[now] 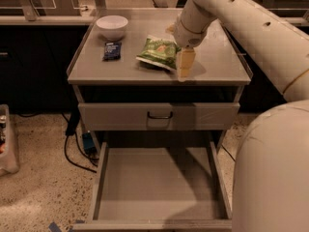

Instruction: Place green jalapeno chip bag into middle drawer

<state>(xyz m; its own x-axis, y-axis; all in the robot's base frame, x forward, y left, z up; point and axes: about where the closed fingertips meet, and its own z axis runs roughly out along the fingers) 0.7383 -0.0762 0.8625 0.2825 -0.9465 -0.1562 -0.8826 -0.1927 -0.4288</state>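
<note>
The task has barely begun, as far as I can judge. The green jalapeno chip bag (158, 52) lies flat on the desk (217, 66), near the middle of its top and angled a little, with nothing lifted. The middle drawer (154, 187) is pulled out wide below, its grey floor bare, so the opening part looks done. What remains is the grasp, the carry down past the front edge, and the release inside.

My jaws hang tip-down at the bag's right edge, touching it or just beside it, at the end of my pale arm (241, 23), which reaches in from the upper right. They are spread wide.

A white bowl (112, 26) sits at the back left of the desk, and a dark-blue packet (112, 50) lies in front of it, apart from the bag. Between the desk and the open drawer is a shut drawer front (111, 116) with a dark bow handle (160, 115).

The bag carries pale lettering and a yellowish-green picture, and the packet has a pale mark, but I cannot read a brand or word on either.
</note>
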